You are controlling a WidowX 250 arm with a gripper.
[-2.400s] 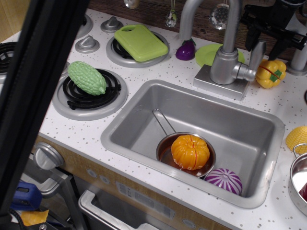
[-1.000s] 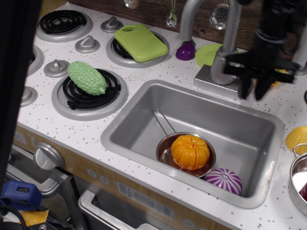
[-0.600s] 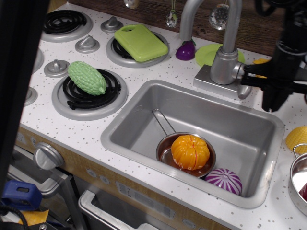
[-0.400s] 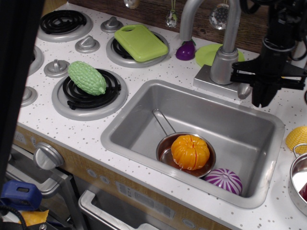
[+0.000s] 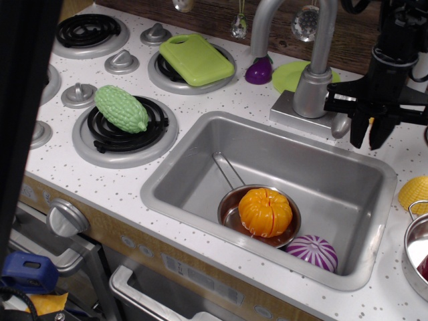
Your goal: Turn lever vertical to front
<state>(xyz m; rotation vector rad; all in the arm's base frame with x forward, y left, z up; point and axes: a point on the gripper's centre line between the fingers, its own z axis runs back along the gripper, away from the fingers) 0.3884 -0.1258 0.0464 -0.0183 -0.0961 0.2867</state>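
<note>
The lever [image 5: 342, 124] sits in the upper right of the frame, on the right-hand side of the faucet base [image 5: 312, 93], just above the back rim of the sink [image 5: 200, 140]. Only its rounded silver end shows clearly; it hangs down and toward the bottom of the frame, so its long axis seems to run from the stem down to the sink's edge. From this it looks already tipped forward, though how far it is from the end of its travel I cannot tell.

The gripper [image 5: 374, 136] is just to the right of the lever, a little lower in the frame. Its two black fingers [image 5: 357, 132] point downward with a narrow gap between them and nothing in that gap, so it is released. The lever lies to the gripper's left, beside the nearer finger; whether they touch is not clear. Any further push would need to come sideways from the right.
</note>
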